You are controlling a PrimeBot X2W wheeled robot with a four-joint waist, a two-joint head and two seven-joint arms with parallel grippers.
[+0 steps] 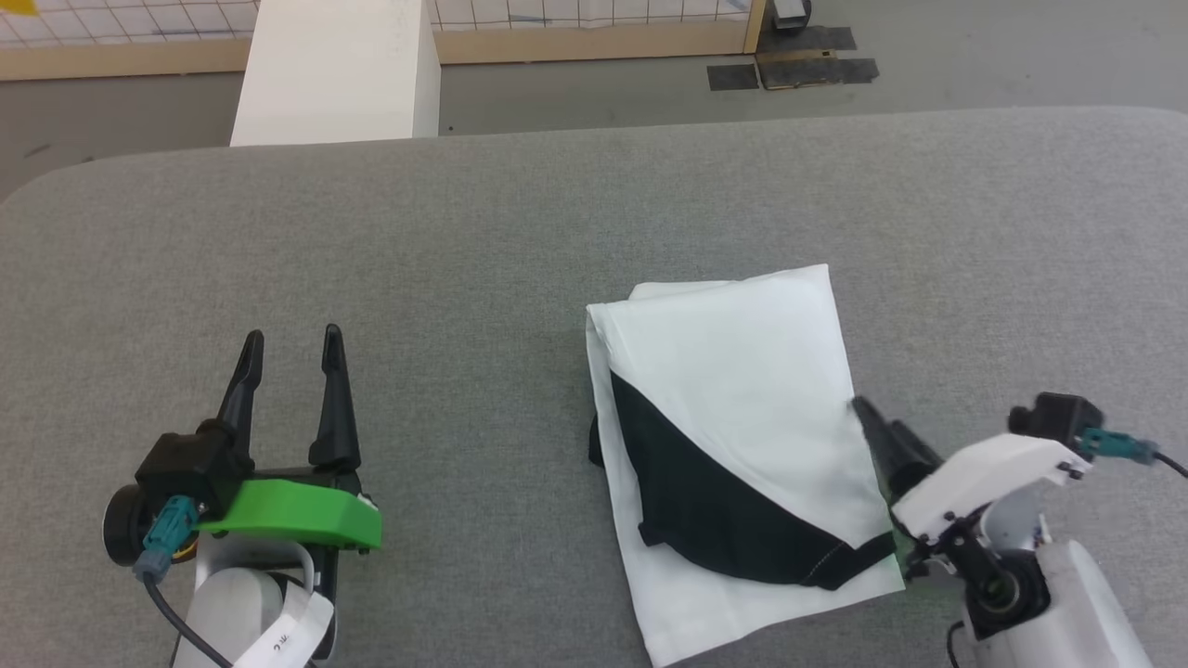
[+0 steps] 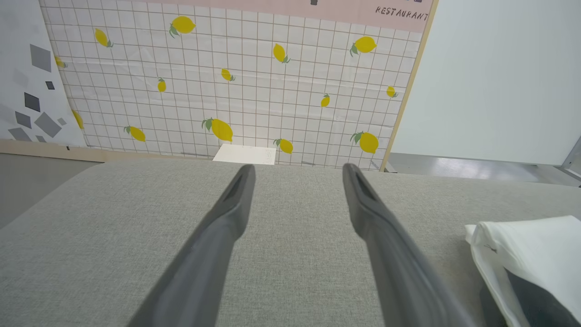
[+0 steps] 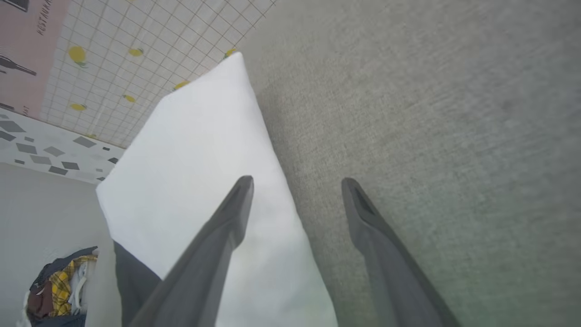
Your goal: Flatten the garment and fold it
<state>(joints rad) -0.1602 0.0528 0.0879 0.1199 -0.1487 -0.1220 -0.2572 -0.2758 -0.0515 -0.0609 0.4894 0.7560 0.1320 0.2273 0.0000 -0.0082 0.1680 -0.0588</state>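
Observation:
The garment (image 1: 742, 371) lies folded into a compact packet on the grey table (image 1: 464, 232), right of centre. It is white with a black sleeve band slanting across its near half. My left gripper (image 1: 291, 336) rests open at the lower left, well apart from the cloth, with nothing between its fingers. In the left wrist view the garment (image 2: 531, 245) sits off to the right of the left gripper (image 2: 298, 167). My right gripper (image 1: 868, 417) is open at the garment's right edge. In the right wrist view one finger of the right gripper (image 3: 297, 180) hangs over the white cloth (image 3: 195, 150) and the other over bare table.
A white block (image 1: 334, 70) stands just beyond the table's far edge. Dark mats (image 1: 789, 65) lie on the floor behind. A lemon-print wall panel (image 2: 254, 81) faces the table. A heap of other clothes (image 3: 54, 286) shows off the table's side.

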